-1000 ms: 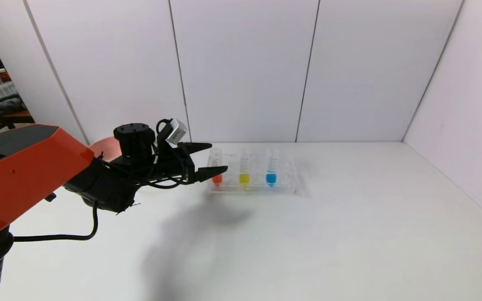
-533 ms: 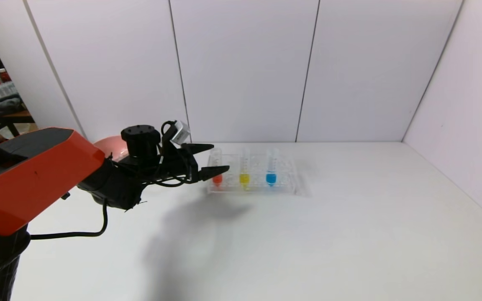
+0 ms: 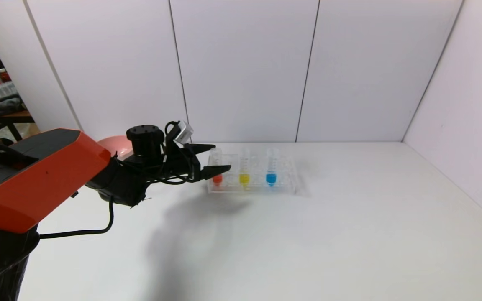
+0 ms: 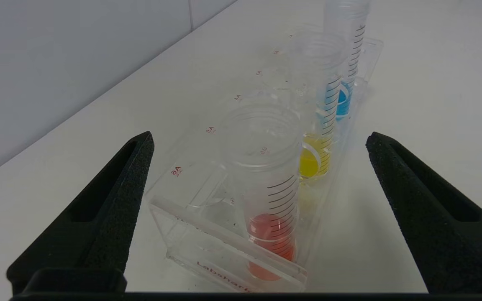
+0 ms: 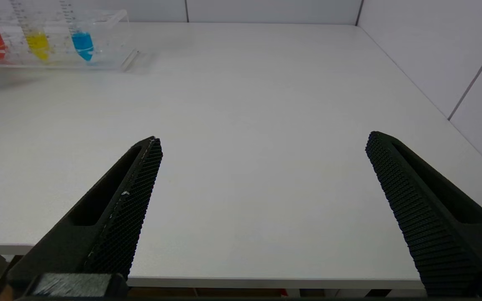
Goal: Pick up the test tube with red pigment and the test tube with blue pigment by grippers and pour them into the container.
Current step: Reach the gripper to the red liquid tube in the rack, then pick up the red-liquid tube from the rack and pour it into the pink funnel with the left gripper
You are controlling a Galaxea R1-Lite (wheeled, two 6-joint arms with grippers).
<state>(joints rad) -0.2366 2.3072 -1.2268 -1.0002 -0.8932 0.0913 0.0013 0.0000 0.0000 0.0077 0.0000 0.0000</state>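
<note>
Red-tipped tube (image 4: 271, 234) untouched between spread left pincer (image 4: 260, 142) fingers; wrist-only detail.

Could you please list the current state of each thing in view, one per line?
Left gripper: open, lined up with the red tube, not touching.
Right gripper: open, empty, over bare table.
Red tube: upright in rack.
Yellow tube: upright in rack.
Blue tube: upright in rack.

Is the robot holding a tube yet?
No. The left gripper is open around the red-pigment test tube, not touching. The right gripper is open and empty.
</note>
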